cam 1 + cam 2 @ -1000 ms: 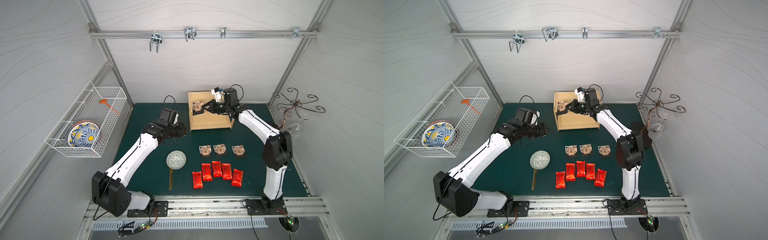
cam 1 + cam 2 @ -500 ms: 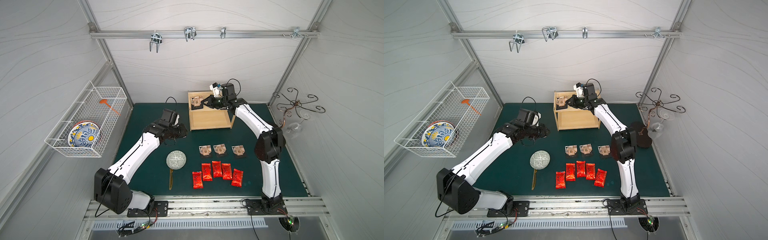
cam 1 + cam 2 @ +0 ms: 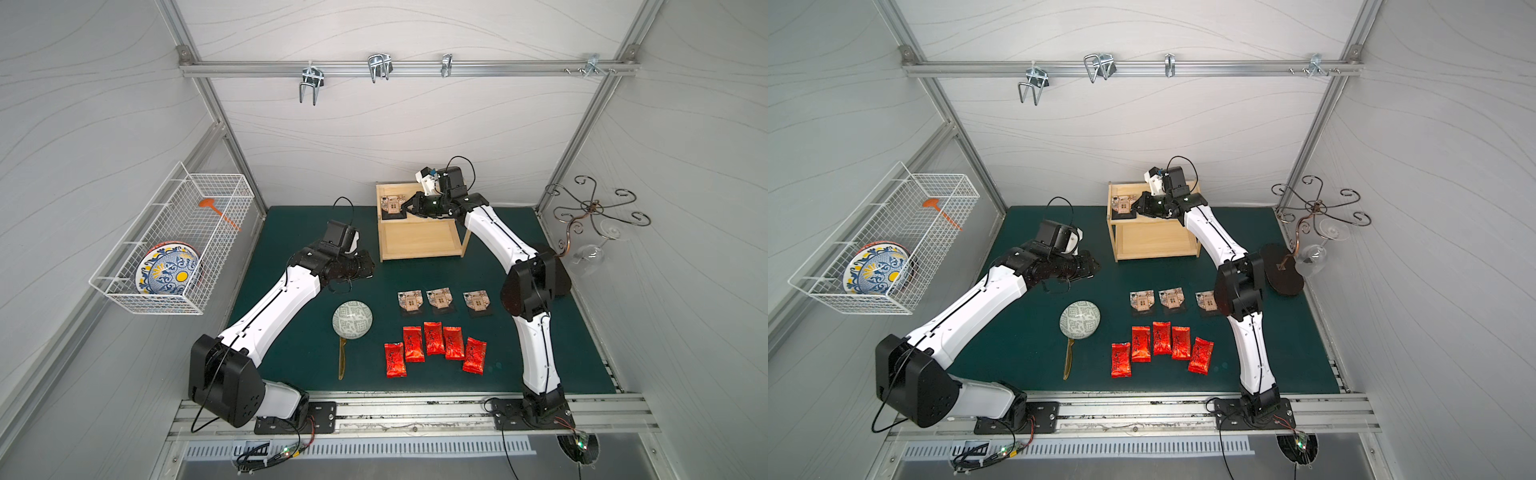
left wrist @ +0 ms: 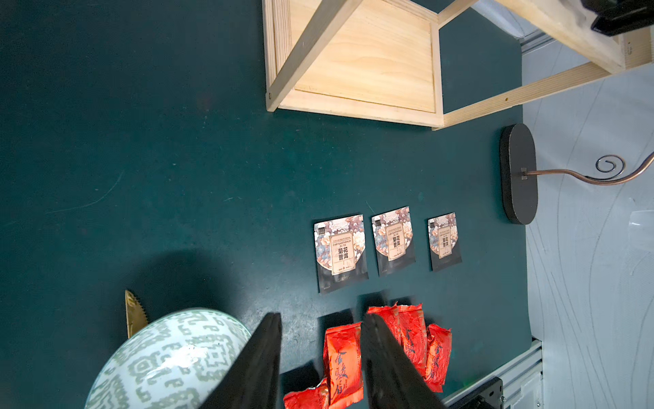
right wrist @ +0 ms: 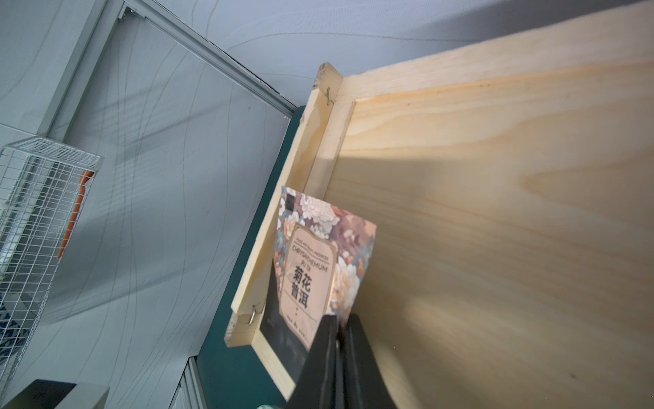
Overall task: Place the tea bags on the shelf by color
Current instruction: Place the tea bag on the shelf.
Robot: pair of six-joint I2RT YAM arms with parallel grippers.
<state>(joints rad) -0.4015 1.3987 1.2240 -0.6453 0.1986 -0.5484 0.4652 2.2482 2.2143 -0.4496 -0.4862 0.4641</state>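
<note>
Pinching beige packet (image 5: 318, 255) in shelf top tray (image 5: 495, 177) w/ right end effector (image 5: 339, 320); left end effector (image 4: 321, 317) apart.

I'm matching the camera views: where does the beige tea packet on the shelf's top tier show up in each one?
Top view: beige packet on the shelf, top tier, left end.
Top view: same spot.
Left wrist: not in it.
Right wrist: lower middle, beside the raised rim.
Shared landmark: the shelf.
</note>
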